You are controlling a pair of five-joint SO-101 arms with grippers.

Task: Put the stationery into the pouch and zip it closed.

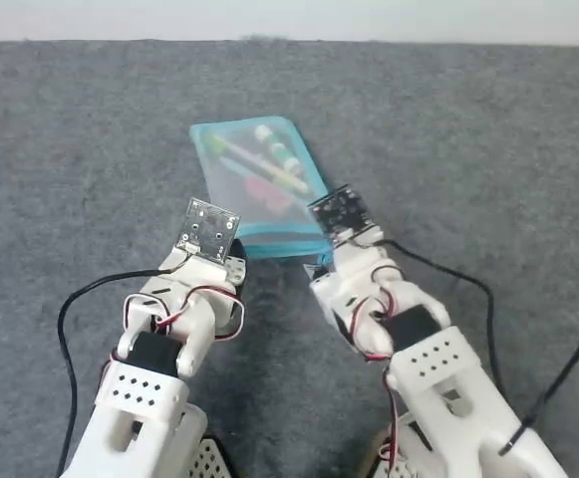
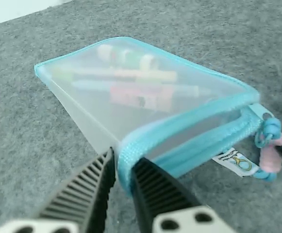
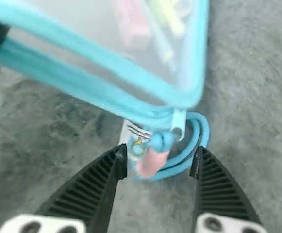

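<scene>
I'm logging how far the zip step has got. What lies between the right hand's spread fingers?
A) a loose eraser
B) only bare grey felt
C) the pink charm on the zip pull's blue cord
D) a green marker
C: the right wrist view shows the small pink charm on its blue cord, at the corner of the translucent pouch with blue trim, between the open fingers of the right hand.

Overhead; both wrists seemingly near pouch (image 1: 259, 184)
</scene>
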